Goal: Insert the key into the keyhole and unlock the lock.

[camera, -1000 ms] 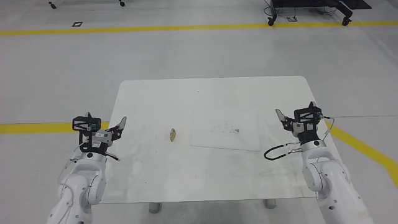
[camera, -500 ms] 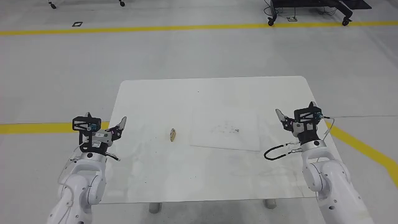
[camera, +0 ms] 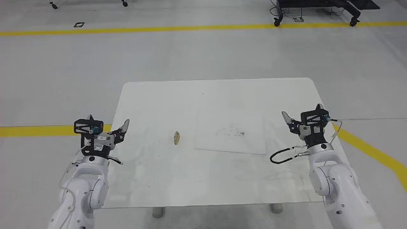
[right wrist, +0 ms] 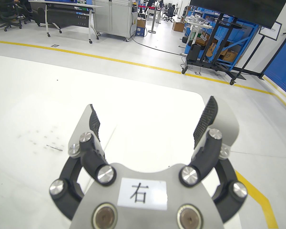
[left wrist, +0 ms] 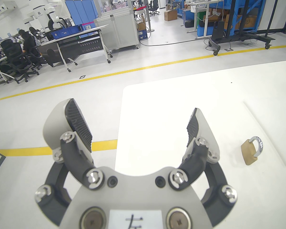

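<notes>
Nothing is shifting over the last second. Both arms are staying exactly where they were, and the lock point(camera: 177, 138) is lying untouched on its side on the worktop point(camera: 254, 98). So the task is not getting under way yet: nothing is being picked up, and the lock is not being steadied.

The left fingers point(left wrist: 77, 122) are hovering spread wide and empty, off the worktop edge to the lock's left and pointing level toward the far side. The right fingers point(right wrist: 205, 120) are also standing apart and holding nothing, well apart from the lock on its right, by the opposite edge. The key point(right wrist: 54, 147), if that thin dark sliver is it, is lying between the lock and the right fingers.
</notes>
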